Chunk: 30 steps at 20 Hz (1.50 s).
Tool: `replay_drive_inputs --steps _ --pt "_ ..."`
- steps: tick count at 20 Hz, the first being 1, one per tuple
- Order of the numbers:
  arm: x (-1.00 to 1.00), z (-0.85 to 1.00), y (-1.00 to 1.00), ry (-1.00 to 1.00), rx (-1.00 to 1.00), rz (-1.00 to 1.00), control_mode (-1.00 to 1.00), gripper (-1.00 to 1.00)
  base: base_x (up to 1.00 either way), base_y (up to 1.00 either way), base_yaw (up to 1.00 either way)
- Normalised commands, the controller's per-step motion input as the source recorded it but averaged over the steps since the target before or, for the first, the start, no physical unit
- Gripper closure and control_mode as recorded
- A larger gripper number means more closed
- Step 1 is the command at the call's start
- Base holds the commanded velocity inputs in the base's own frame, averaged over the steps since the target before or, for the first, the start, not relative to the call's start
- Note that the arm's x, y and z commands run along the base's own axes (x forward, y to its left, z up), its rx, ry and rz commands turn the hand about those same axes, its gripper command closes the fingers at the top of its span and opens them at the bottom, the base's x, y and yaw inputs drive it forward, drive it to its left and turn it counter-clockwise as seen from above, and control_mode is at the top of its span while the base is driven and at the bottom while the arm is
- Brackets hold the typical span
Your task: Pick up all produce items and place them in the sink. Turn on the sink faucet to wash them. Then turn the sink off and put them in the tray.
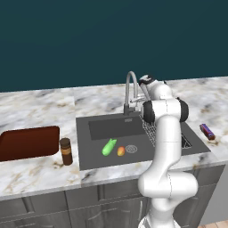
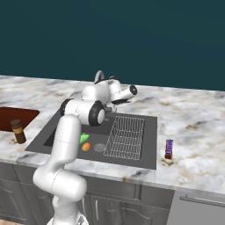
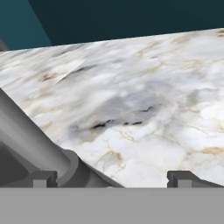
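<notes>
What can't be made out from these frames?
- Pincer against the faucet: contact unclear; in both base views the arm hides it.
- Water flow: not discernible.
- Tray: cut off by the left edge in both base views.
- Cucumber: partly behind the arm in right base view.
- Sink: right part behind the arm in left base view.

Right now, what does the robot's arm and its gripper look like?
The arm is glossy white, built of thick rounded tube sections, with dark grey to black rings at the joints and a bulbous white base segment. No cables show, but there is a dark marking on the white base. The gripper ends in two small dark grey, blocky finger tips.
</notes>
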Motion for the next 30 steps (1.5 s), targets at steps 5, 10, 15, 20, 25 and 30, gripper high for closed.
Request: replay_drive_inputs --steps 5,10,15,20,25,30 --pt "0.06 -0.13 0.18 0.00 -0.01 0.01 -1.00 1.00 0.00 0.00 0.00" --pt "0.00 0.00 0.00 0.00 0.00 0.00 -1.00 1.00 0.00 0.00 0.00" --pt "0.00 0.00 0.00 0.00 0.00 0.00 -1.00 1.00 0.00 0.00 0.00" --pt "0.00 0.00 0.00 0.00 0.00 0.00 -1.00 1.00 0.00 0.00 0.00" --pt "0.00 0.00 0.00 0.00 0.00 0.00 -1.00 1.00 0.00 0.00 0.00" --pt "0.00 -0.07 -0.22 0.00 0.03 0.00 -1.00 1.00 0.00 0.00 0.00"
